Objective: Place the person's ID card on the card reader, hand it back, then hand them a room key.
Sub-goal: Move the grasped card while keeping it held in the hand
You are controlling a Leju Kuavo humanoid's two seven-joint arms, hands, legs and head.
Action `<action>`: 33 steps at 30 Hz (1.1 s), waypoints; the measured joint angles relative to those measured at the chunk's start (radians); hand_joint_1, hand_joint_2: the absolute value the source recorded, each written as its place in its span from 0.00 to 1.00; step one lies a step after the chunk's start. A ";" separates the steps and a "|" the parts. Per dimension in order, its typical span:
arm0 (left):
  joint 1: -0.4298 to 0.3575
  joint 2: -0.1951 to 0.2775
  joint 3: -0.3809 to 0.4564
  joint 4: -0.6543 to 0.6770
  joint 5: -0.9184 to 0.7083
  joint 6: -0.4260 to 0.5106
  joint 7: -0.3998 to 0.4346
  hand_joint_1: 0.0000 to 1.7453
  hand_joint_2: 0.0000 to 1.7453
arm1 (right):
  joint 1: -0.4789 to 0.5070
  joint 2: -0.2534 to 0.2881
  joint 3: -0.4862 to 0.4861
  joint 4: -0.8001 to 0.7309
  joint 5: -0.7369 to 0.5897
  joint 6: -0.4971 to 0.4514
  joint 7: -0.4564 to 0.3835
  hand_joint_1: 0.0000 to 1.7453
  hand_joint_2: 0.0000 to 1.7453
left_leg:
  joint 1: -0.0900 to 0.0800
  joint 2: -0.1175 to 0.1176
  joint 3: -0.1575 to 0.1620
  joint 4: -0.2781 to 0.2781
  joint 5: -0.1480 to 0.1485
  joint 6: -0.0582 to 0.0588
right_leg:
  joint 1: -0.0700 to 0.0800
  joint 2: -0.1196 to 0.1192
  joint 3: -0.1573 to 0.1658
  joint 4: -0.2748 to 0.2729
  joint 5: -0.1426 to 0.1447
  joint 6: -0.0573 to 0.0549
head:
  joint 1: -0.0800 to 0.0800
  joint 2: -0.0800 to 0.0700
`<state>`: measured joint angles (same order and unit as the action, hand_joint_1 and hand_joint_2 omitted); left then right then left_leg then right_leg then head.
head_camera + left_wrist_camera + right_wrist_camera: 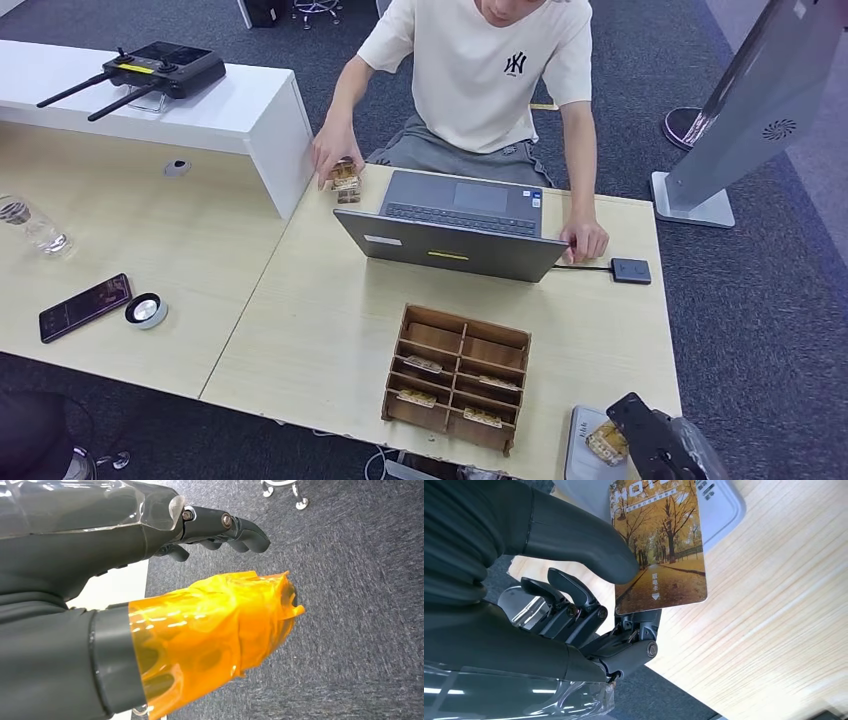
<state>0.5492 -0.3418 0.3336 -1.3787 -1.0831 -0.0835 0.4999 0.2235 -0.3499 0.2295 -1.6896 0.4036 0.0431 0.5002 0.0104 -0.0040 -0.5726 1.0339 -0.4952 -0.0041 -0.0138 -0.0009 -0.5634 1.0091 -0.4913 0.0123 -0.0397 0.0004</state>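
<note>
My right hand (655,445) is at the table's near right corner. It pinches a card (659,545) printed with yellow autumn trees between thumb and fingers. The card (606,442) hovers over a pale flat device (579,438) lying at that corner; in the right wrist view the device (724,507) lies just behind the card. A small black box (630,270) is cabled to the laptop. My left hand (220,527) hangs over the carpet with nothing in it, its thumb wrapped in orange film. The person sits across the table and holds a small stack of cards (346,182).
An open grey laptop (455,230) stands mid-table, the person's other hand (585,240) beside it. A wooden compartment box (457,375) with several cards sits near me. On the left table lie a phone (84,305), a round puck (146,310) and a glass (30,225).
</note>
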 joint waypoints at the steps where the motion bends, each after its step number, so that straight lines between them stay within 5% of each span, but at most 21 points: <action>1: 0.000 0.000 0.000 0.000 -0.002 0.000 0.000 0.00 0.00 | -0.003 0.000 0.003 0.001 0.002 0.002 0.002 1.00 1.00 | 0.000 0.000 0.000 0.000 0.000 0.000 | 0.000 0.000 0.000 0.000 0.000 0.000 | 0.000 0.000; 33: -0.016 0.000 0.020 0.000 -0.036 -0.027 -0.018 0.00 0.00 | -0.024 0.000 0.047 0.025 0.096 0.038 0.051 1.00 1.00 | 0.000 0.000 0.001 0.000 0.000 0.000 | 0.000 0.000 0.000 0.000 0.000 0.000 | 0.000 0.000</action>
<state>0.5334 -0.3418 0.3540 -1.3787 -1.1192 -0.1105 0.4819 0.1990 -0.3502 0.2765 -1.6646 0.4993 0.0813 0.5516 0.0104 -0.0039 -0.5720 1.0339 -0.4952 -0.0041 -0.0138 -0.0009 -0.5634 1.0090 -0.4912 0.0123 -0.0396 0.0004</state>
